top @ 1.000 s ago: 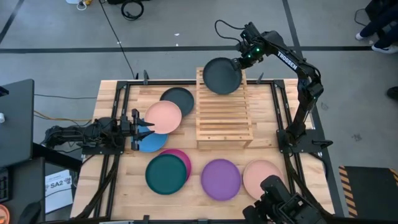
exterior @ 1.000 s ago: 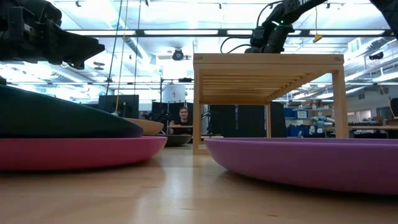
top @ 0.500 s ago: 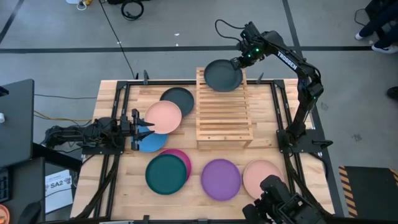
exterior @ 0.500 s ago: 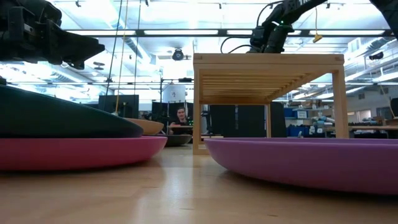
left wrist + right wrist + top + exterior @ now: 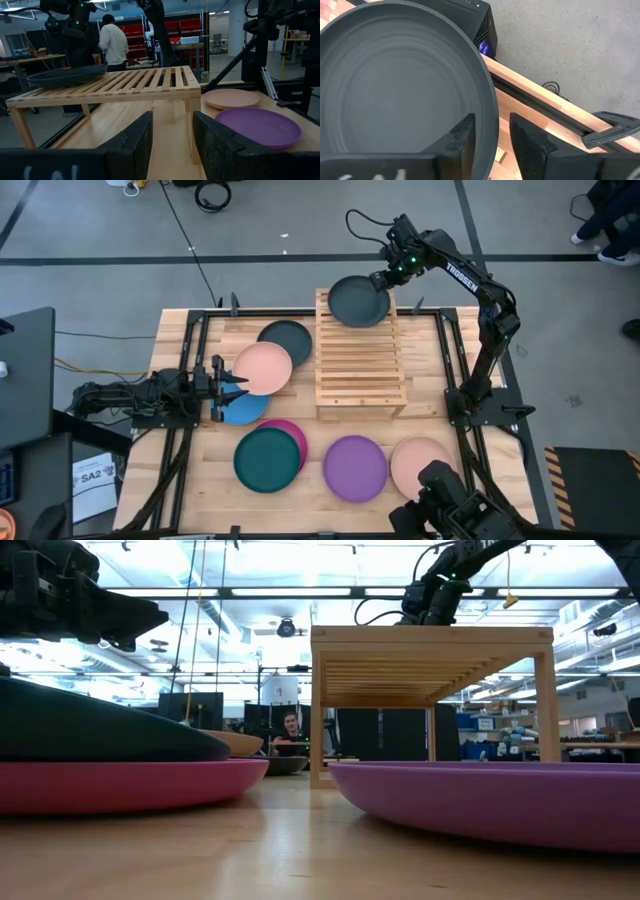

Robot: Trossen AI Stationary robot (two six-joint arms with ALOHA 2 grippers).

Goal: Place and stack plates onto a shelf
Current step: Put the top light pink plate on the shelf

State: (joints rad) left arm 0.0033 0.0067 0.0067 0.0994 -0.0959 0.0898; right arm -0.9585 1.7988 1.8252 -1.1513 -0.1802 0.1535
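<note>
right claw (image 5: pixel 381 278) astride dark grey plate (image 5: pixel 358 301) rim on shelf (image 5: pixel 360 370)

In the high view, the magenta plate (image 5: pixel 291 432) lay mostly hidden under the teal plate (image 5: pixel 266 459), and the blue plate (image 5: pixel 243 409) was partly covered by the salmon plate (image 5: pixel 262 368) and the left gripper (image 5: pixel 226 390). In the right wrist view, the dark grey plate (image 5: pixel 395 90) was cut off by the picture's edge.
</note>
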